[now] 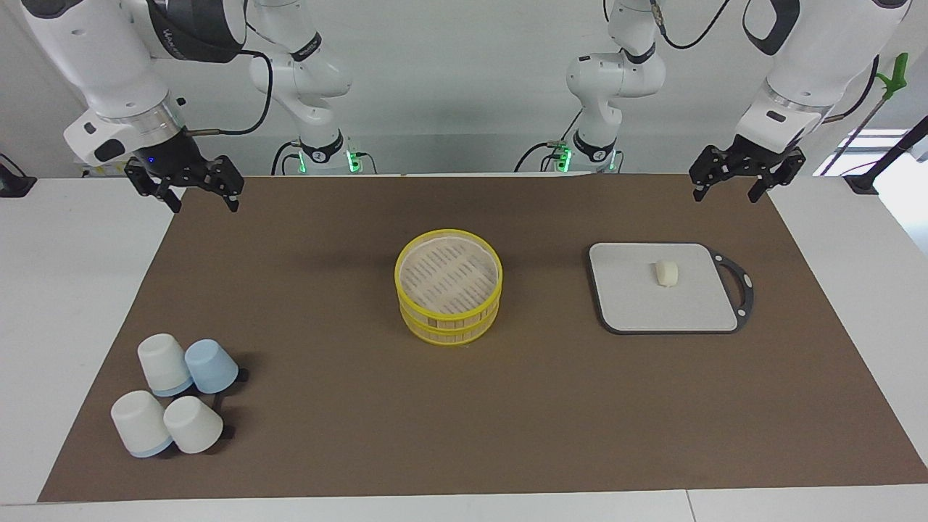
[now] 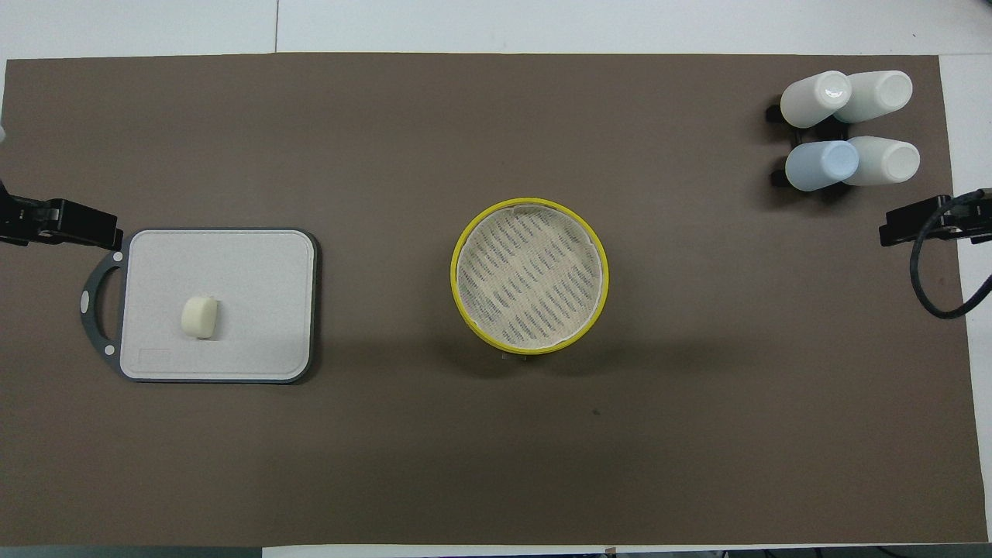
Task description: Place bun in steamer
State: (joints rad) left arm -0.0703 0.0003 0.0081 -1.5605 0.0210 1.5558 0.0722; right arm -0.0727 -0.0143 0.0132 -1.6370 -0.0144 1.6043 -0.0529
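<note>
The bun [image 1: 666, 273] [image 2: 201, 317], a small cream-white lump, lies on the grey board [image 1: 638, 304] [image 2: 256, 310] toward the left arm's end of the table. The steamer [image 1: 449, 326] [image 2: 453, 275], two stacked yellow-rimmed tiers, stands mid-mat with its woven lid on. My left gripper [image 1: 728, 194] [image 2: 70, 225] hangs open above the mat's left end, apart from the board. My right gripper [image 1: 203, 203] [image 2: 922, 225] hangs open over the mat's other end. Both hold nothing.
Several upturned white and blue cups [image 1: 177, 395] [image 2: 849, 128] cluster on the brown mat [image 1: 326, 435] at the right arm's end, farther from the robots than the steamer. The board's black handle [image 1: 739, 286] points toward the table's end.
</note>
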